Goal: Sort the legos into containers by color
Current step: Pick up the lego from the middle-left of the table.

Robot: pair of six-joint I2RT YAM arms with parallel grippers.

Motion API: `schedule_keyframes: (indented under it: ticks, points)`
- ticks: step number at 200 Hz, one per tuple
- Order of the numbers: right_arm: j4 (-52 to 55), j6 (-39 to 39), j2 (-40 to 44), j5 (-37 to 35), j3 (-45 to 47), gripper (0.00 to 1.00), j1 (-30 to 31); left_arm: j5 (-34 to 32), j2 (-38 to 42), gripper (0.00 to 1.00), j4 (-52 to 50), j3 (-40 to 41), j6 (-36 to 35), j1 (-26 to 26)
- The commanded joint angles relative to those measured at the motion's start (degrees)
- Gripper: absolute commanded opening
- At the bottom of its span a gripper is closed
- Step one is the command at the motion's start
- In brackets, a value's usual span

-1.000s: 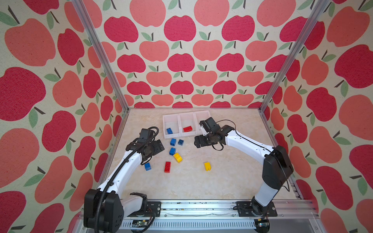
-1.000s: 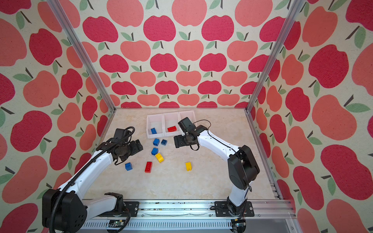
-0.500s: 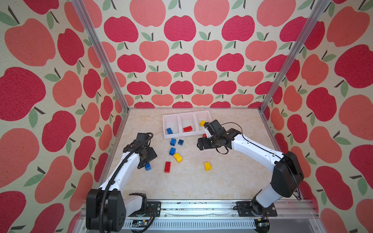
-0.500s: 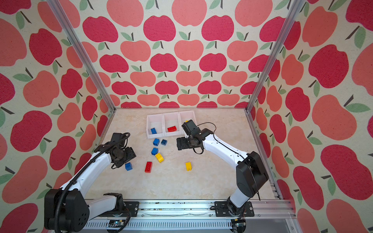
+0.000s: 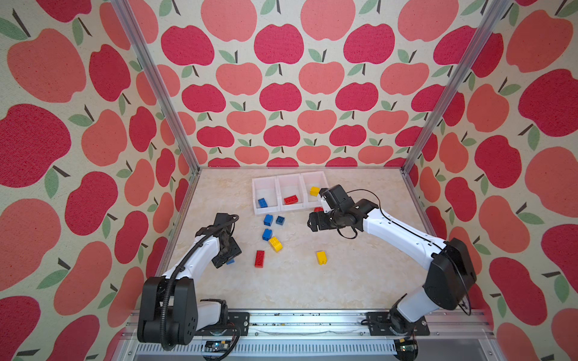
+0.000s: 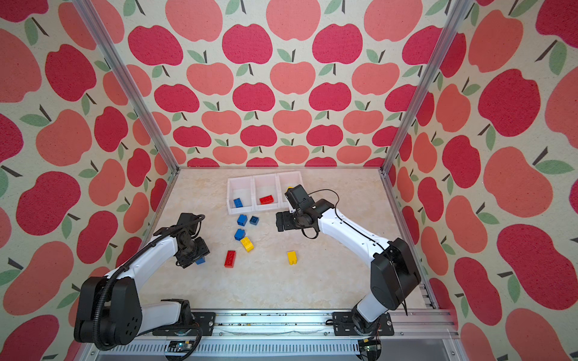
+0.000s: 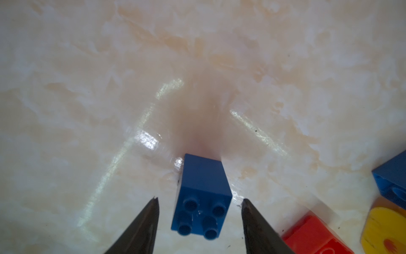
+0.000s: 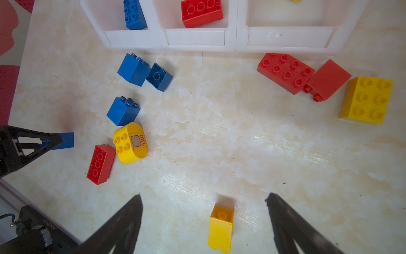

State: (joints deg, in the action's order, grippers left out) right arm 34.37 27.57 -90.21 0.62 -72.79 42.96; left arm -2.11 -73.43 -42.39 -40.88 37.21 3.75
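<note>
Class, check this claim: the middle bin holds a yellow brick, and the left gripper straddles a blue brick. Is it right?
No: the middle bin holds a red brick, as a top view shows. The left gripper does straddle a blue brick.

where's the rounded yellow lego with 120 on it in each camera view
Top view: rounded yellow lego in the loose cluster, against a blue lego.
Top view: same spot.
Left wrist: only a cut-off yellow corner, at the frame edge.
Right wrist: whole, "120" readable.
Shared landmark: the red oblong lego beside it in every view.
</note>
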Motion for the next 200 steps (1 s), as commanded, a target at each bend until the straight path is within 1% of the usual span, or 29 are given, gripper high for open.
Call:
schedule_keyframes:
  ticks: [1, 23, 97, 134, 152, 182, 200]
  points:
    - [1.0, 1.1, 1.7, 0.5, 1.0, 0.91, -0.7, 0.2, -1.4, 0.61, 1.6, 0.9, 0.2, -0.5]
    - [1.0, 1.1, 1.9, 0.4, 1.2, 0.91, -0.9, 0.5, -2.4, 0.57, 2.5, 1.2, 0.2, -0.4]
    - [1.0, 1.5, 3.3, 0.1, 2.6, 0.91, -1.6, 1.5, -2.2, 0.32, 2.8, 1.2, 0.2, -0.5]
    - [0.9, 1.9, 4.3, 0.1, 3.8, 0.91, -1.8, 1.6, -1.2, 0.29, 1.9, 0.3, 0.3, 0.3]
    - [0.7, 2.1, 4.9, 0.0, 4.6, 0.91, -1.9, 0.9, -0.2, 0.28, 1.1, -1.1, 0.6, 1.6]
    - [0.5, 2.7, 5.8, -0.1, 6.2, 0.91, -2.1, -2.4, 1.2, 0.28, 0.5, -5.7, 0.8, 6.6]
    - [0.1, 3.3, 6.7, -0.1, 7.5, 0.91, -2.3, -4.2, 0.5, 0.28, 0.9, -9.6, 0.1, 10.0]
